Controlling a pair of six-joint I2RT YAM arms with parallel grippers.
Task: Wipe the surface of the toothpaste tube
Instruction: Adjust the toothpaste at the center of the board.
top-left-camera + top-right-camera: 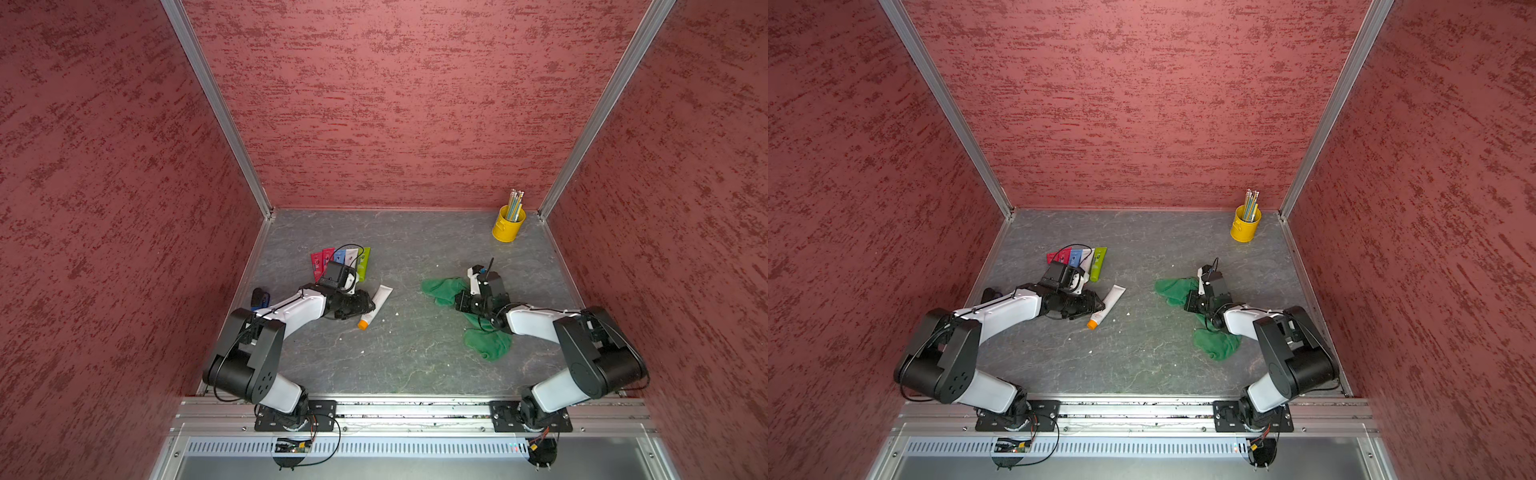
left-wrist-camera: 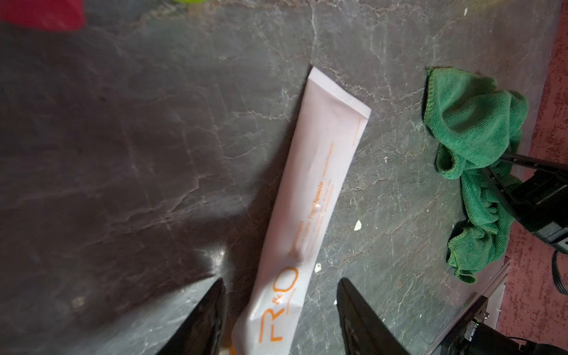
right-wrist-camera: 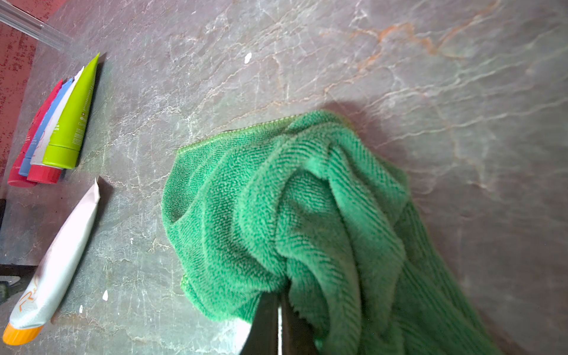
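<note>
Left wrist view: left pincer (image 2: 280, 281) gapes astride the toothpaste tube (image 2: 319, 172); right pincer (image 3: 279, 304) pinches green cloth (image 3: 276, 199), bare tabletop (image 2: 396, 184) between.

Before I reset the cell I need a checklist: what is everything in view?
toothpaste tube: one, white with orange cap, lying flat by the left arm
cloth: one, green, crumpled, by the right arm
small tubes: about five, red, blue, white, lime, fanned out beyond the left wrist
cup: one, yellow, far right corner
pencils: a bunch, mixed colours, standing in the cup
dark object: one, black and blue, near the left wall, partly hidden
table: one, grey marbled
left gripper: open, straddling the toothpaste tube near its cap
right gripper: shut on the cloth
</note>
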